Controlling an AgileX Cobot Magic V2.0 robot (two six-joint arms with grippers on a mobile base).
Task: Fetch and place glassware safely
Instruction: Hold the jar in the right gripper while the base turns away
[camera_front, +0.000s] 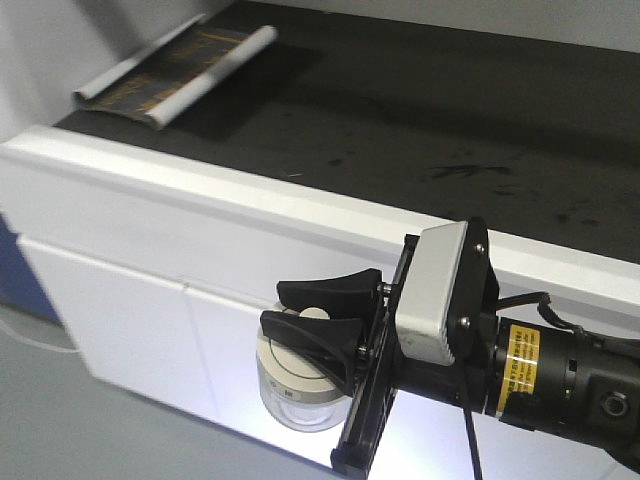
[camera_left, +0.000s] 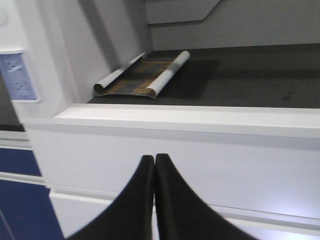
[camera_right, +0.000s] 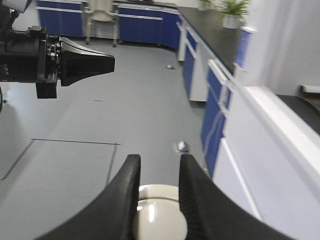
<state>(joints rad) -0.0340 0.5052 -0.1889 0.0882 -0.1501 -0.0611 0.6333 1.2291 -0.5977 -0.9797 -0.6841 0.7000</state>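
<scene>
The right hand (camera_front: 288, 307) is clenched on the jar (camera_front: 298, 398), its two black, curved fingers lying across the top of the cream-white round lid (camera_right: 160, 224), one to each side of its middle. Whether they pinch the knob or the lid itself cannot be told. The jar hangs upright, lid upward and clear glass body beneath. It is squat, wider than tall, so its short axis runs vertical. It is held in the air before the counter's white front, below the rim, with grey floor (camera_right: 75, 125) under it.

The left hand (camera_left: 154, 159) is clenched on nothing, its smooth black fingers pressed together along their length, and it hovers level with the counter's front.

Beyond them the counter (camera_front: 400, 110) has a matt black, scuffed top behind a thick, glossy white edge. At its far left corner lies a sheet (camera_front: 175, 70) curled into white rolls at both edges, dark and printed between.

Farther along the room, blue cabinets (camera_right: 215, 115) line the wall, with a potted plant (camera_right: 231, 12) at the far end.
</scene>
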